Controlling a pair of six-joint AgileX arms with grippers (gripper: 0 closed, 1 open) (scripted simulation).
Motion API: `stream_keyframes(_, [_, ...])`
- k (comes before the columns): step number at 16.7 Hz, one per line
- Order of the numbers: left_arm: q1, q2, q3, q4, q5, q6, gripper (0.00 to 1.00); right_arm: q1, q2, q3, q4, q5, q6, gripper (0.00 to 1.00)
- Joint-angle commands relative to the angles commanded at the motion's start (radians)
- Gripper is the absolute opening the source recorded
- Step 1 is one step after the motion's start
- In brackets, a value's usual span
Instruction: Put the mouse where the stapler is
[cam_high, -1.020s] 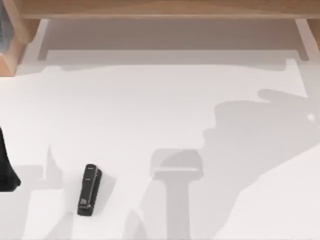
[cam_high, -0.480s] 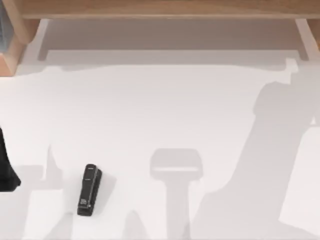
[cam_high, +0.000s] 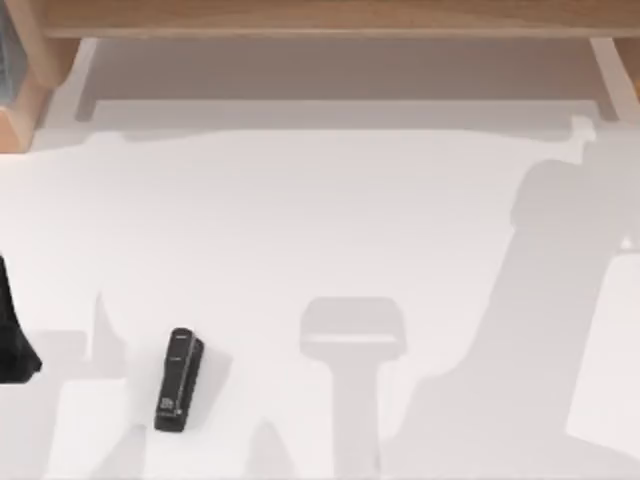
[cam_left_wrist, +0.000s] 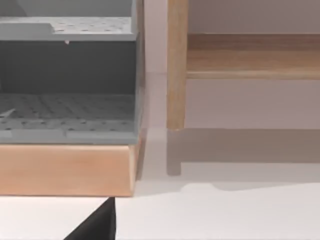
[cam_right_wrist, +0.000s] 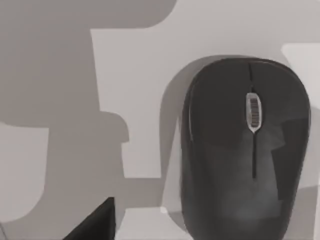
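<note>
Top view first: the stapler (cam_high: 178, 381) lies flat on the white table (cam_high: 320, 230) toward the lower left, its rounded end pointing up the frame and its pale label near the lower end. A dark piece of my left arm (cam_high: 14, 340) pokes in at the left edge, well apart from the stapler. A wooden shelf frame (cam_high: 320, 20) runs along the top edge, and broad grey shadows fall across the right half of the table.

Left wrist view: I am facing a grey perforated organiser (cam_left_wrist: 67, 85) sitting in a wooden base (cam_left_wrist: 65, 170), with a wooden post (cam_left_wrist: 176, 65) just beside it and a low shelf behind. A black wedge of my left gripper (cam_left_wrist: 97, 225) sits at the frame's edge; I cannot tell how its fingers stand.

Right wrist view: the black mouse (cam_right_wrist: 245, 150) rests on the table directly under the camera, scroll wheel (cam_right_wrist: 253, 112) up. A black corner of my right gripper (cam_right_wrist: 95, 222) shows near the mouse, not touching it; whether its fingers are parted I cannot tell.
</note>
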Motion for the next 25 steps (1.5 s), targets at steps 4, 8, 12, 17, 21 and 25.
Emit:
stream_keyframes(4, [0.000, 0.000, 0.000, 0.000, 0.000, 0.000, 1.00, -0.001, 0.001, -0.033, 0.029, -0.001, -0.005, 1.00])
stream_keyframes(8, [0.000, 0.000, 0.000, 0.000, 0.000, 0.000, 1.00, 0.002, 0.002, -0.073, 0.074, 0.000, -0.001, 1.00])
stream_keyframes(12, [0.000, 0.000, 0.000, 0.000, 0.000, 0.000, 1.00, 0.007, 0.010, -0.097, 0.109, -0.001, 0.001, 1.00])
stream_keyframes(17, [0.000, 0.000, 0.000, 0.000, 0.000, 0.000, 1.00, 0.007, 0.010, -0.097, 0.109, -0.001, 0.001, 0.85])
stream_keyframes(21, [0.000, 0.000, 0.000, 0.000, 0.000, 0.000, 1.00, 0.007, 0.010, -0.097, 0.109, -0.001, 0.001, 0.55])
stream_keyframes(25, [0.000, 0.000, 0.000, 0.000, 0.000, 0.000, 1.00, 0.007, 0.010, -0.097, 0.109, -0.001, 0.001, 0.25])
